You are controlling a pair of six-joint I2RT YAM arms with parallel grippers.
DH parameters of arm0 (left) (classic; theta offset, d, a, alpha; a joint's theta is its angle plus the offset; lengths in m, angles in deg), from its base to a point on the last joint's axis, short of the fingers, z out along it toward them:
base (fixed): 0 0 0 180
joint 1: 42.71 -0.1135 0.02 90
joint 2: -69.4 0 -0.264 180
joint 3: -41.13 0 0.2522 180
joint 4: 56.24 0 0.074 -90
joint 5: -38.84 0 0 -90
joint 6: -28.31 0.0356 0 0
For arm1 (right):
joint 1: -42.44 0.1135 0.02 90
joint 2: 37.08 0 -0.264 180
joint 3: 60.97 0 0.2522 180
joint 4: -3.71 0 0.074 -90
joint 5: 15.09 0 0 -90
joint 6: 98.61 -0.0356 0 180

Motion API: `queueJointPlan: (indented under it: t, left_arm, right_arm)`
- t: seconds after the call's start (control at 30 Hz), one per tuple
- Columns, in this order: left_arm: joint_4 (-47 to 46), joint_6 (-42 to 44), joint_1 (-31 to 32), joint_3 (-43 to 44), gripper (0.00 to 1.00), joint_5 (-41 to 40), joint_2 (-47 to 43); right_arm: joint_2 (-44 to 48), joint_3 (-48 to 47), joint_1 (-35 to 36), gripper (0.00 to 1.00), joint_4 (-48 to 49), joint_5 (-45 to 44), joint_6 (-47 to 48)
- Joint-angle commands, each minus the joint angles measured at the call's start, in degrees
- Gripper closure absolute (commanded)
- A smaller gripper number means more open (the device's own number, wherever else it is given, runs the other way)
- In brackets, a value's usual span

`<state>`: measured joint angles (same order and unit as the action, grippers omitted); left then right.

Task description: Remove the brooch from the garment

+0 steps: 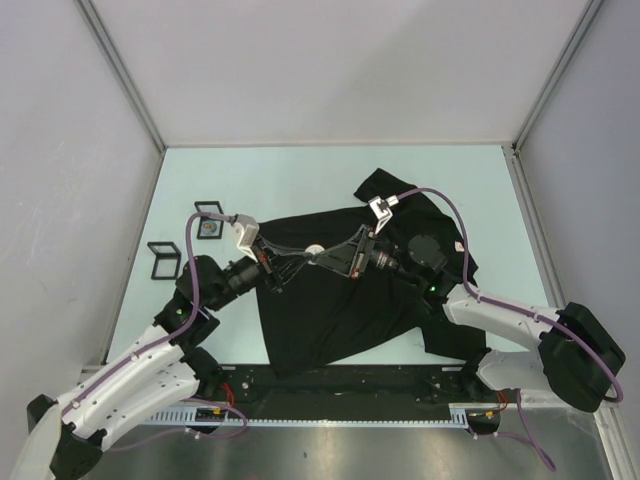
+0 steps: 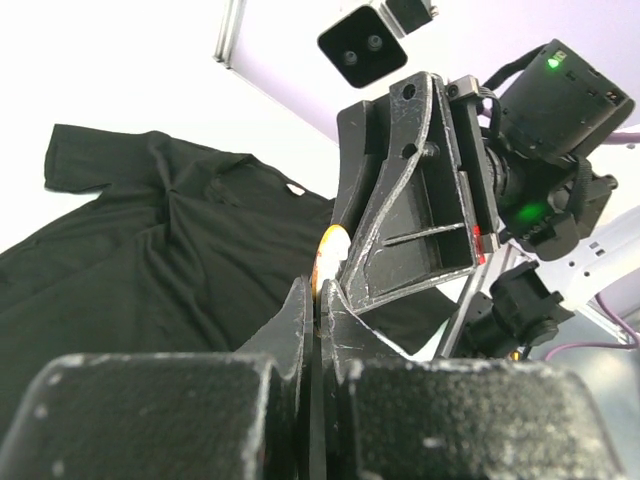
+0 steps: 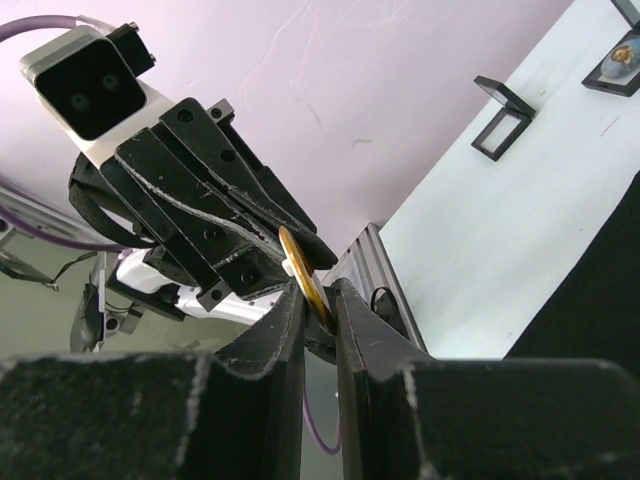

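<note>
Above soft garment (image 1: 330, 310) | right end effector (image 3: 318, 303) grips gold-disc brooch (image 3: 299, 264) | left end effector (image 2: 314, 295) clenched

The left gripper (image 2: 316, 300) has its jaws pressed together, the tips pointing sideways. Just above the tips shows the edge of a round brooch (image 2: 327, 255), orange and white. The right gripper (image 2: 345, 282) reaches it from the upper right. Behind them a wrinkled black T-shirt (image 2: 150, 235) lies on a white table (image 2: 150, 100).
</note>
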<state>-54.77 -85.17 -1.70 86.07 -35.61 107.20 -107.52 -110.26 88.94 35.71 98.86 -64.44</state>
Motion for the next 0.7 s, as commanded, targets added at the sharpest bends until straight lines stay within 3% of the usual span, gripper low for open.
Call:
queueJointPlan:
  t: [0.0,0.1,0.2,0.47,0.67]
  left_arm:
    - [-1.86,2.13,1.79,2.74,1.00,0.80,-1.94]
    - [3.75,1.78,1.79,5.10,1.00,-5.86,-1.33]
    - [11.49,1.86,1.79,8.01,1.00,-12.02,0.34]
    - [25.47,4.58,1.52,14.08,1.00,-20.73,3.67]
    - [43.56,7.66,-1.89,23.92,1.00,-38.48,13.16]
  right_arm:
    - [-0.58,-1.83,0.70,0.82,-1.19,-6.19,1.33]
    - [1.17,-1.74,1.22,0.62,-4.61,-5.49,3.44]
    - [4.07,-1.74,1.22,0.52,-11.11,-5.92,6.96]
    - [13.04,-1.56,1.49,0.37,-26.76,-13.65,20.66]
    - [9.01,-3.31,-3.87,0.32,-21.61,-21.30,22.08]
